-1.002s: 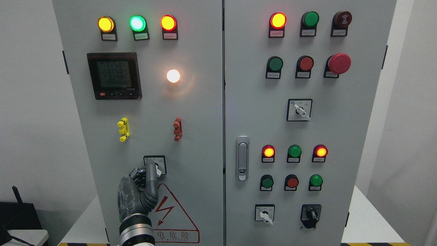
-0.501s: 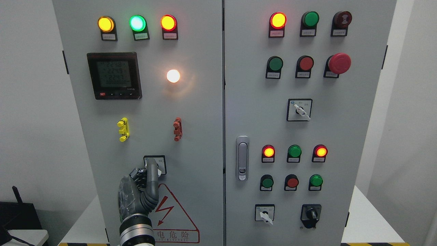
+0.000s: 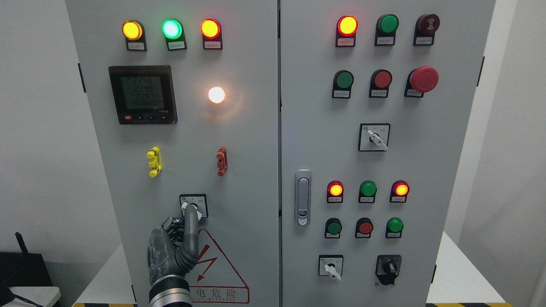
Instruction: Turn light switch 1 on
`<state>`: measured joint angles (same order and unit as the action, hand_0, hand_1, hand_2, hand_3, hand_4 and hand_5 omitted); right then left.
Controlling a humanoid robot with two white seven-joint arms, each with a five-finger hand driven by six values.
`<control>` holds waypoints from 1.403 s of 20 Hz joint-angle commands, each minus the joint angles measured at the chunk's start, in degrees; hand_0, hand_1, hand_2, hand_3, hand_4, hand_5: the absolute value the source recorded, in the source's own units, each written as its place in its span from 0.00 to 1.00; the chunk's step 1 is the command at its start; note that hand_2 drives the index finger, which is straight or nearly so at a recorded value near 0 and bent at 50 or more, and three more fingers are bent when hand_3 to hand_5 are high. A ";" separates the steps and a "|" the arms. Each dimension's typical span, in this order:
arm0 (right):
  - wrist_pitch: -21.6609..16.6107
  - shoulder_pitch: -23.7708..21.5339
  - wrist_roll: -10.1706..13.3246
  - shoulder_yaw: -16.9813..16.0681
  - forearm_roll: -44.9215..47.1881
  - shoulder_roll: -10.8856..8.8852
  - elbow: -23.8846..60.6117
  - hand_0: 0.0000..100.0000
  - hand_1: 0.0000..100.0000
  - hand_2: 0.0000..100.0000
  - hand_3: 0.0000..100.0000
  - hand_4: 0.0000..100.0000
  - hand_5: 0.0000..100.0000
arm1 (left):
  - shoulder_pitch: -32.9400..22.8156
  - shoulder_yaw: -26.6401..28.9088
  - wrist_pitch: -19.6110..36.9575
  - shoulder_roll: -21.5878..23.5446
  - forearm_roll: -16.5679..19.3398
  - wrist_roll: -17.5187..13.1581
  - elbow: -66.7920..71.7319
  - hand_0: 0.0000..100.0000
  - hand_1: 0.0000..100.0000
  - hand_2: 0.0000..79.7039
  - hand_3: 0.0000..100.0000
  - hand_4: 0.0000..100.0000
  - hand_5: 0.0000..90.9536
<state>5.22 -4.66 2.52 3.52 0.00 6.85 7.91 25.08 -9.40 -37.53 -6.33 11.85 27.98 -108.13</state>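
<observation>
The rotary light switch (image 3: 194,205) sits in a black-framed square low on the left cabinet door (image 3: 247,140). Its white knob points up and to the left. My left hand (image 3: 179,241) rises from the bottom edge just below it, with the index finger (image 3: 191,221) held straight up, its tip at the knob's lower edge, and the other fingers curled, holding nothing. A round white lamp (image 3: 216,94) glows higher on the same door. My right hand does not show.
Left door: three lit pilot lamps (image 3: 170,29), a meter (image 3: 142,94), yellow (image 3: 153,161) and red (image 3: 222,161) clips, a warning triangle (image 3: 217,268). Right door: a latch handle (image 3: 303,197), buttons, an emergency stop (image 3: 423,79), three more rotary switches.
My left hand has sunk a little; the index fingertip slid down off the switch, uncovering the knob, which now points up-left. The white lamp stays lit throughout.
</observation>
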 commanded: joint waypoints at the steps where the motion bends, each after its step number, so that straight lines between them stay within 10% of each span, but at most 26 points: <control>1: -0.04 0.00 0.03 0.00 0.97 0.00 0.00 0.12 0.39 0.00 0.00 0.00 0.00 | -2.48 -0.10 0.00 0.00 0.02 -0.03 -3.23 0.28 0.15 0.73 0.81 0.80 0.80; 10: -0.04 0.00 0.03 0.00 0.97 0.00 0.00 0.12 0.39 0.00 0.00 0.00 0.00 | -9.42 1.83 13.53 0.61 0.10 -1.25 -5.25 0.13 0.24 0.76 0.82 0.81 0.80; 16: -0.04 0.00 0.03 0.00 1.05 0.00 0.00 0.12 0.39 0.00 0.00 0.00 0.00 | -22.07 11.49 32.22 2.28 -0.07 -9.15 -3.94 0.09 0.27 0.77 0.84 0.83 0.75; 20: -0.04 0.00 0.03 0.00 0.97 0.00 0.00 0.12 0.39 0.00 0.00 0.00 0.00 | -30.25 23.86 46.99 3.43 -1.64 -18.20 1.84 0.10 0.27 0.65 0.82 0.80 0.55; 28: -0.04 0.00 0.03 0.00 0.97 0.00 0.00 0.12 0.39 0.00 0.00 0.00 0.00 | -34.74 54.29 56.69 4.83 -2.53 -30.78 27.85 0.15 0.14 0.20 0.27 0.32 0.10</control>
<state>5.22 -4.66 2.52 3.51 0.00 6.85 7.91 -5.06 16.18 17.22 -3.32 9.92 1.08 -101.43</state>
